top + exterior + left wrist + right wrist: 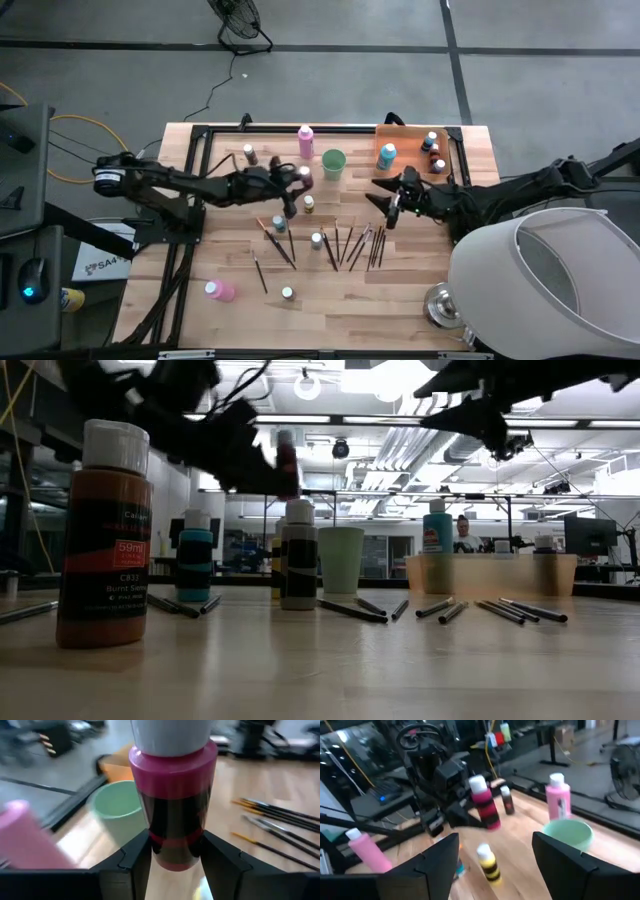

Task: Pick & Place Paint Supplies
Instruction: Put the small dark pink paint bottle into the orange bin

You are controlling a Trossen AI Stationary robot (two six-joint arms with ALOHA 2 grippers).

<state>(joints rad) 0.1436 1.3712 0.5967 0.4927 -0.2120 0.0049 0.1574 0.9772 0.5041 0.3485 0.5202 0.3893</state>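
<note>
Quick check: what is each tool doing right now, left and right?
Left tool: closed on a magenta paint bottle, lifted off the table.
Right tool: open, holding nothing.

We cannot read the label on the magenta bottle (172, 795): the left end effector (175, 862) covers its lower sides, its white cap runs past the frame edge, and the pink bottle (27, 837) beside it is blurred.

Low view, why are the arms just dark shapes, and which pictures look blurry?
Low view: bright ceiling lights backlight the arms into silhouettes. Left wrist view: the pink bottle is smeared, while the magenta bottle in the left claw is sharp. Right wrist view: soft throughout.
</note>
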